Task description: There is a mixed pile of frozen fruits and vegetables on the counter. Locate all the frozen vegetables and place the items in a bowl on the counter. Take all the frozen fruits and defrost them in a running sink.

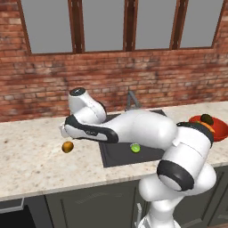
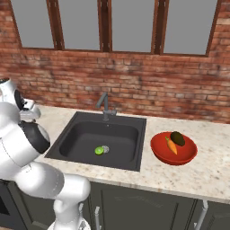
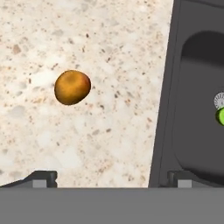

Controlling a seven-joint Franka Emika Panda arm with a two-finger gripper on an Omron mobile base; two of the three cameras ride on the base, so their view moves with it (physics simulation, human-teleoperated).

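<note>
So the gripper (image 3: 111, 178) hangs over the counter (image 1: 31, 156), fingers wide apart, nothing in them. The orange-brown ball (image 3: 72, 87) sits on the stone at about 11 o'clock from the fingers, left of the sink (image 2: 81, 134). Lime (image 2: 99, 151) is by the drain; carrot (image 2: 171, 145) and olive ball (image 2: 178, 138) are in the bowl (image 2: 157, 152).
</note>
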